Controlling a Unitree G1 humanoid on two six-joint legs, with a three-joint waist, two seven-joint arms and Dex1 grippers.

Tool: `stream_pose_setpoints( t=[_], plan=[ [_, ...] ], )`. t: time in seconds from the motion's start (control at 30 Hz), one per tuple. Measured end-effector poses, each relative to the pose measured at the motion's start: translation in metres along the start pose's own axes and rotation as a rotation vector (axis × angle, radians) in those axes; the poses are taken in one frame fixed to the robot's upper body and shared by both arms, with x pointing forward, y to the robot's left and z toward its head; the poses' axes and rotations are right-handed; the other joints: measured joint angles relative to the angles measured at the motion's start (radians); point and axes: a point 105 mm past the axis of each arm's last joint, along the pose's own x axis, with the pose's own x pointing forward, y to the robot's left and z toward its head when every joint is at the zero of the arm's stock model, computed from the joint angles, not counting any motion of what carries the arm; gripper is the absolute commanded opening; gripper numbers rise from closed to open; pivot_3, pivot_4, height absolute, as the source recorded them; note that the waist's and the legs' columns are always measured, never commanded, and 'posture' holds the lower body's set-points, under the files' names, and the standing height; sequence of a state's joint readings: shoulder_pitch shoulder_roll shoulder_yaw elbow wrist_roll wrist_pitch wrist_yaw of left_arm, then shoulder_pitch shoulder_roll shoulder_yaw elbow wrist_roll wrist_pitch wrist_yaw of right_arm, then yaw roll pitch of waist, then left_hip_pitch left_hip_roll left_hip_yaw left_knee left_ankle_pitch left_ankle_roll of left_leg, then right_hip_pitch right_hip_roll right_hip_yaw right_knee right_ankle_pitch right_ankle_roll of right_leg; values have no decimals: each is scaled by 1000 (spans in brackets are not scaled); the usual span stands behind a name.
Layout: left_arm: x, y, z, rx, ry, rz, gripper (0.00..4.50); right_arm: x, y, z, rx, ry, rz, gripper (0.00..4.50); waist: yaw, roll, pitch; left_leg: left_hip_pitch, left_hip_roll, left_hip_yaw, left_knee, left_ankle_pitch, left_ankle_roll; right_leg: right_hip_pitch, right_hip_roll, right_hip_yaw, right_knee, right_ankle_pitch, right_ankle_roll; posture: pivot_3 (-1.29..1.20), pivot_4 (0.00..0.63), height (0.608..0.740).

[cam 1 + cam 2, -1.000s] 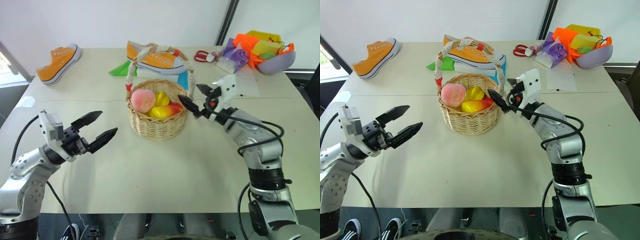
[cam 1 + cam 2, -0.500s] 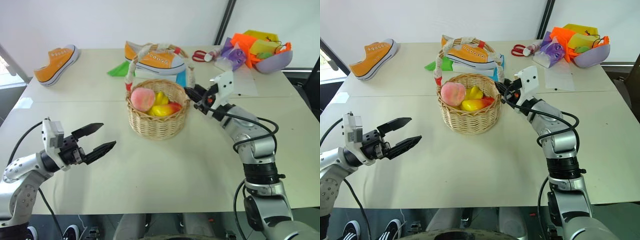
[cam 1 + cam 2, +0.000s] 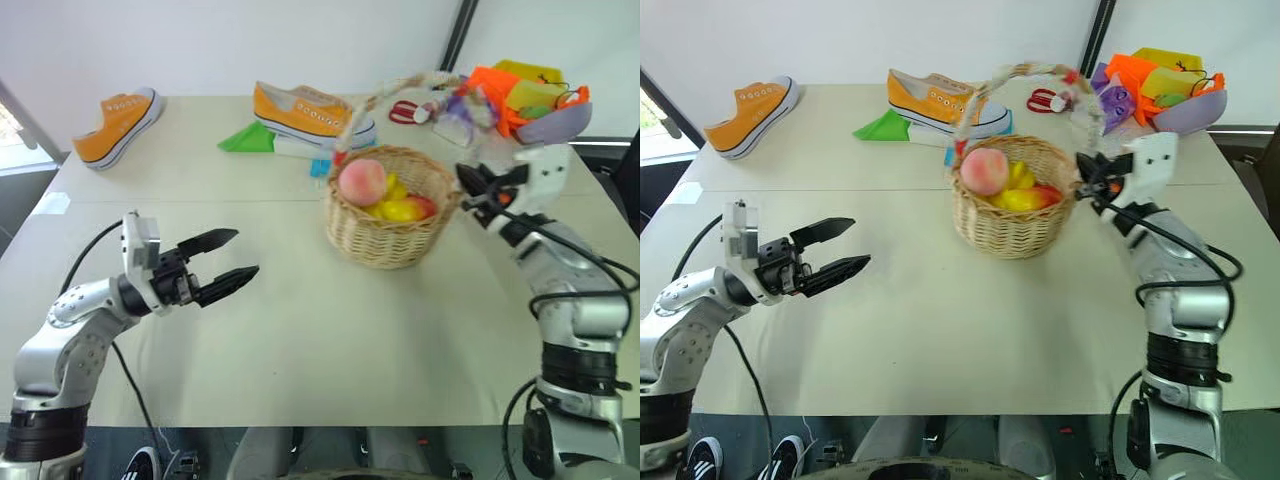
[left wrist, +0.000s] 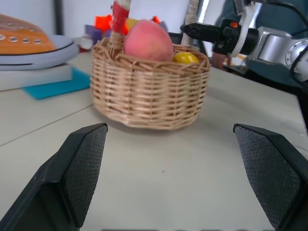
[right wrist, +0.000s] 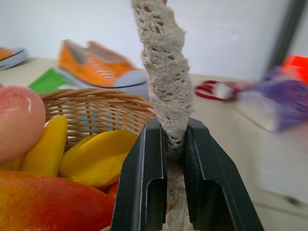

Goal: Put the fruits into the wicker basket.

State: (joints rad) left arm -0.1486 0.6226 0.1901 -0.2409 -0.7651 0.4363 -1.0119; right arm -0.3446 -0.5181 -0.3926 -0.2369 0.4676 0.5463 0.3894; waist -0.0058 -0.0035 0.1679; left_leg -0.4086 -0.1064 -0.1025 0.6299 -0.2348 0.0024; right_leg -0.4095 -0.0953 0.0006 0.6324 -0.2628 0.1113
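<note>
Wicker basket: stands on the pale table, right of its middle, in front of the nearer orange sneaker; its lace-wrapped handle arches over the fruit.
Peach: in the basket, on the side toward the robot's left, sitting highest of the fruits.
Banana: in the basket, just beside the peach (yellow, curved).
Mango: in the basket, yellow-orange with a red blush, touching the banana.
Right gripper: at the basket's right rim, its two black fingers clamped on the lower end of the lace handle, the lace pinched between them.
Left gripper: over the bare table well to the left of the basket, fingers spread wide with nothing between them, pointing toward the basket.
Second orange sneaker: at the table's far left edge, well apart from the basket.
Lilac bowl: far right corner, among bright orange and yellow clutter.
Green sheet: lies flat beside the nearer sneaker.
</note>
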Motion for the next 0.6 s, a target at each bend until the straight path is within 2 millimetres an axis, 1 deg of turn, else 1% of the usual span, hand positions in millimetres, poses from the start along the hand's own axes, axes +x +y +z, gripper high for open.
stream_pose_setpoints(
  t=[0.1, 0.17, 0.23, 0.27, 0.33, 0.4, 0.5, 0.6],
  plan=[
    [24, -5, -14, -44, -10, -68, 4500, -28, -31, 8, -13, 1, -95, 32, 1, 0, 0, 0, 0, 0, 1, 0, 0, 1, 0, 0, 0, 0, 0, 0, 150, 740],
    [39, -9, -17, -55, -12, -123, 4500, -54, -54, 9, -77, 43, -176, 32, 10, 0, 0, 0, 0, 0, 1, 0, 0, 1, 0, 0, 0, 0, 0, 0, 150, 740],
    [44, -7, -13, -29, -12, -148, 4500, -77, -74, 6, -120, 91, -261, 32, 11, 1, 0, 0, 0, 1, 0, 0, 0, 1, 0, 0, 0, 0, 0, 0, 150, 740],
    [45, -5, -13, -21, -8, -156, 4500, -86, -80, 5, -128, 104, -290, 32, 9, 2, -1, 1, 1, 1, 0, 0, 0, 1, 0, 0, 0, 0, 0, 0, 150, 740],
    [49, 2, -11, -2, -1, -175, 4500, -99, -87, 5, -146, 114, -336, 32, 7, 4, -2, 1, 1, 3, 1, 0, 0, 1, 0, 1, 1, 0, 0, 0, 150, 740],
    [54, 8, -8, 16, -3, -190, 4500, -107, -88, 6, -159, 108, -368, 32, 6, 4, -2, 1, 1, 3, 2, 0, 0, 2, 1, 1, 2, 0, 0, 0, 150, 740],
    [58, 15, -6, 40, -12, -205, 4500, -112, -89, 6, -155, 95, -407, 32, 6, 4, -2, 1, 1, 3, 2, 0, 1, 2, 0, 1, 1, 0, 0, 0, 150, 740],
    [59, 16, -9, 57, -1, -217, 4500, -117, -91, 1, -146, 95, -451, 32, 9, 4, -2, 1, 1, 3, 2, 0, 1, 1, 0, 1, 1, 0, 0, 0, 150, 740]
  ],
)
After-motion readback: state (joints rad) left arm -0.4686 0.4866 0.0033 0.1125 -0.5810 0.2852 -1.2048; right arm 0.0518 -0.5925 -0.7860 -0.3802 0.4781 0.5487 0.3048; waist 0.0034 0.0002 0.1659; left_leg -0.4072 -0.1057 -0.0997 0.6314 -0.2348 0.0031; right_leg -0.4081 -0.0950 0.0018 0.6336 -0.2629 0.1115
